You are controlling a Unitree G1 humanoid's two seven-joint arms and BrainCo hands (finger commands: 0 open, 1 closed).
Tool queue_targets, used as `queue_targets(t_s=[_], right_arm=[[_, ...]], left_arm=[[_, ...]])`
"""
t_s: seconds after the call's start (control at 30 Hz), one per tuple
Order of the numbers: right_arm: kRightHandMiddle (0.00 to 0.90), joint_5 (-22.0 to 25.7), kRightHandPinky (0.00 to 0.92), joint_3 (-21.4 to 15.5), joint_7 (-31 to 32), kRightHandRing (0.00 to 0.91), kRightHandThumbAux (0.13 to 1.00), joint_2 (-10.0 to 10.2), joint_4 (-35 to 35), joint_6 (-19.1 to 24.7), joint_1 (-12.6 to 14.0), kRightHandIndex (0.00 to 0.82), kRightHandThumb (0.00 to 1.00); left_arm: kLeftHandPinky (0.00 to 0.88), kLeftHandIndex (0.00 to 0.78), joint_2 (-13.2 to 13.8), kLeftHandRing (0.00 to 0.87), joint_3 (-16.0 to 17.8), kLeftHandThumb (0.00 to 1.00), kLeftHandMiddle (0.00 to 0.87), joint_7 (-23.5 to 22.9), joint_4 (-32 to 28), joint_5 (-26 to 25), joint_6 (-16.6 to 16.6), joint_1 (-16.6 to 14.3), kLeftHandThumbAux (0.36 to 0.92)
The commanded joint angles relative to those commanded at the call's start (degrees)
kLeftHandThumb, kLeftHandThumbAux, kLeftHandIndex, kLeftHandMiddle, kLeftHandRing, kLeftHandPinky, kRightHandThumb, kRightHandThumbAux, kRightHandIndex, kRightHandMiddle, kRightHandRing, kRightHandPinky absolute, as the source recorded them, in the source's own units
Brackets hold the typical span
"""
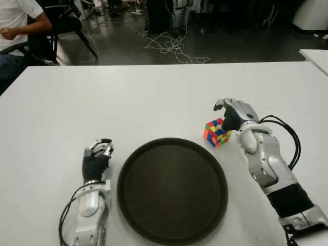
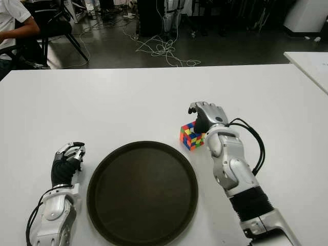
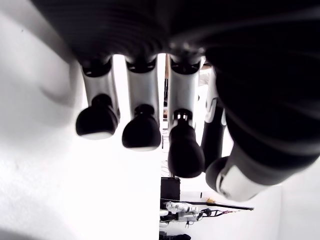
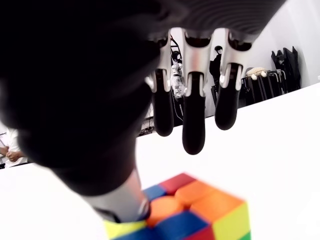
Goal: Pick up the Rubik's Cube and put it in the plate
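Head views (left and right eye). The right hand [image 1: 233,114] is poised over the white surface [image 1: 154,97], its fingers arched forward and apart, closed on nothing. The Rubik's Cube [image 1: 217,132] stands on the surface directly beneath and just inboard of this hand's palm; whether palm and cube touch cannot be told from here. The plate [image 1: 172,189], a round dark tray, lies nearer the robot than the hand and toward its inner side, its rim close to the cube but apart from it; the plate carries nothing. The left hand [image 1: 98,155] shows beside the plate's outer left rim, fingers curled loosely and holding nothing. Beyond the surface's far edge, a seated person [image 1: 15,31] and loose cables [image 1: 171,46] on the floor are visible.

Left wrist view. The fingers [image 3: 142,132] of the left hand hang bent over the bare white surface, their dark tips separated from one another and gripping nothing.

Right wrist view. Three fingers [image 4: 194,127] of the right hand extend forward, spaced apart, above the surface past the cube. The Rubik's Cube [image 4: 200,215] sits below the palm, between thumb side and fingers; the thumb [image 4: 117,197] stands against the cube's near edge, and the fingers do not close on it.
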Motion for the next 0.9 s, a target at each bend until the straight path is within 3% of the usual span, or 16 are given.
queue_targets(t_s=[0.17, 0.2, 0.23, 0.33, 0.43, 0.63, 0.77, 0.9], right_arm=[[0.683, 0.24, 0.671, 0.63, -0.93, 0.705, 0.958, 0.81, -0.11, 0.25, 0.64, 0.522, 0.194], [0.663, 0.31, 0.647, 0.71, -0.97, 0.683, 0.878, 0.87, -0.31, 0.3, 0.79, 0.488, 0.373], [0.65, 0.34, 0.631, 0.85, -0.97, 0.669, 0.827, 0.97, -0.52, 0.35, 0.94, 0.466, 0.489], [0.576, 0.21, 0.582, 1.34, -1.05, 0.604, 0.767, 1.28, -0.98, 0.53, 1.34, 0.438, 0.625], [0.561, 0.17, 0.596, 1.59, -1.04, 0.594, 0.748, 1.3, -1.24, 0.54, 1.54, 0.428, 0.669], [0.621, -0.18, 0.63, 2.35, -0.56, 0.651, 0.74, 1.38, -1.57, 1.25, 1.44, 0.425, 0.687], [0.519, -0.6, 0.544, 2.85, -0.05, 0.597, 0.741, 1.15, -2.05, 2.03, 1.23, 0.422, 0.686], [0.419, -0.72, 0.457, 3.0, 0.02, 0.473, 0.743, 1.0, -2.67, 2.53, 1.21, 0.419, 0.683]], left_arm=[[0.816, 0.444, 0.39, 0.815, -0.2, 0.712, 0.786, -0.82, 0.49, -0.14, -1.09, -0.04, 0.705], [0.816, 0.444, 0.46, 0.815, -0.24, 0.712, 0.787, -1.0, 0.58, -0.17, -1.35, -0.05, 0.704], [0.816, 0.444, 0.55, 0.816, -0.27, 0.712, 0.787, -1.23, 0.73, -0.21, -1.67, -0.07, 0.704], [0.816, 0.444, 0.67, 0.815, -0.25, 0.713, 0.787, -1.62, 1.01, -0.32, -2.16, -0.08, 0.704], [0.816, 0.444, 0.68, 0.814, -0.14, 0.713, 0.785, -1.65, 1.28, -0.27, -2.53, -0.04, 0.705], [0.818, 0.444, 0.53, 0.816, -0.07, 0.712, 0.787, -1.62, 1.73, -0.33, -3.17, -0.24, 0.705], [0.821, 0.444, 0.34, 0.819, -0.05, 0.712, 0.791, -1.26, 1.53, -0.18, -3.07, -0.26, 0.705], [0.826, 0.444, 0.19, 0.821, -0.03, 0.712, 0.792, -0.95, 1.42, -0.06, -2.86, -0.3, 0.705]])
